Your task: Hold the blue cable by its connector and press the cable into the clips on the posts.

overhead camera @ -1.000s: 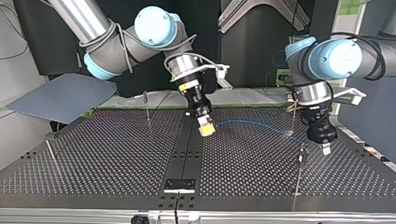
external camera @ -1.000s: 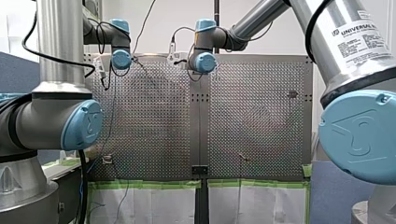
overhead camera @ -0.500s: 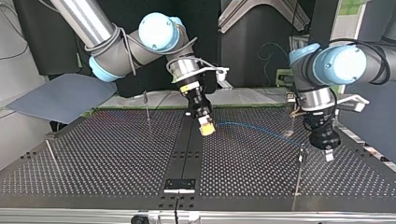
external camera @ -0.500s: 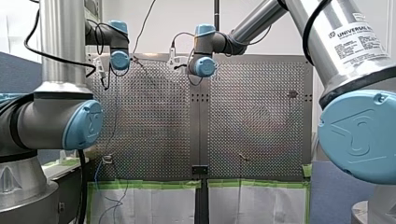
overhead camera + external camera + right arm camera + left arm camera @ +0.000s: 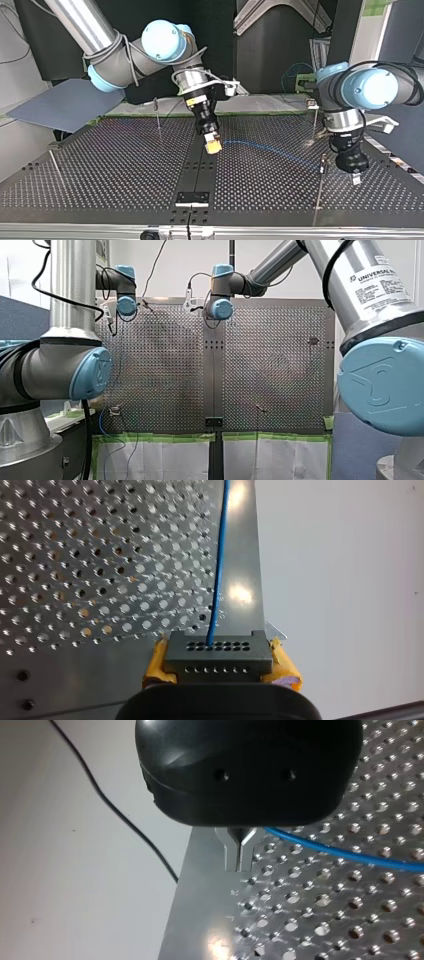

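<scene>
The blue cable (image 5: 272,149) arcs low over the bench (image 5: 110,170), running from its dark connector (image 5: 217,650) toward the top view's right and on past the near post (image 5: 318,192) to the left gripper. The right gripper (image 5: 218,656) clamps the connector, and the cable leads straight ahead of it. The left gripper (image 5: 240,852), fingers pressed together around the cable, is the one nearer that post.
</scene>
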`<action>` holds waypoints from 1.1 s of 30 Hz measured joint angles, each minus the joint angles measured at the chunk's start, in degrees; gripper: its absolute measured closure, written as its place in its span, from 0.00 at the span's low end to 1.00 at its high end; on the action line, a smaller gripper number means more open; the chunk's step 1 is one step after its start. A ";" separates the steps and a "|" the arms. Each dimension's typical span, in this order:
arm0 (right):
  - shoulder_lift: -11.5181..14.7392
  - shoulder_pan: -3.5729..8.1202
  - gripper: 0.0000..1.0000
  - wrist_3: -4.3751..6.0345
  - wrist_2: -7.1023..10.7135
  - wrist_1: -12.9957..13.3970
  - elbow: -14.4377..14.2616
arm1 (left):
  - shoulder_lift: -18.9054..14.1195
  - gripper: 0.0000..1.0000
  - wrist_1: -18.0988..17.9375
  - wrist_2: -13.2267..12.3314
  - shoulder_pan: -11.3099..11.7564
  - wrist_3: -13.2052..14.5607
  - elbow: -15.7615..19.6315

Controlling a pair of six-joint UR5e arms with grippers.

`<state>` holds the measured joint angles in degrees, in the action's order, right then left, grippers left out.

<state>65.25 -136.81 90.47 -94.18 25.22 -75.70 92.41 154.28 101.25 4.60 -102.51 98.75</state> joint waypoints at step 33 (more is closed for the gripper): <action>-0.80 6.25 1.00 0.90 2.67 -0.09 4.02 | 2.85 1.00 -4.15 -9.39 5.46 -6.90 -0.99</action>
<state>64.45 -130.56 91.38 -91.52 25.13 -71.68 95.26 150.13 91.87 10.06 -109.41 97.76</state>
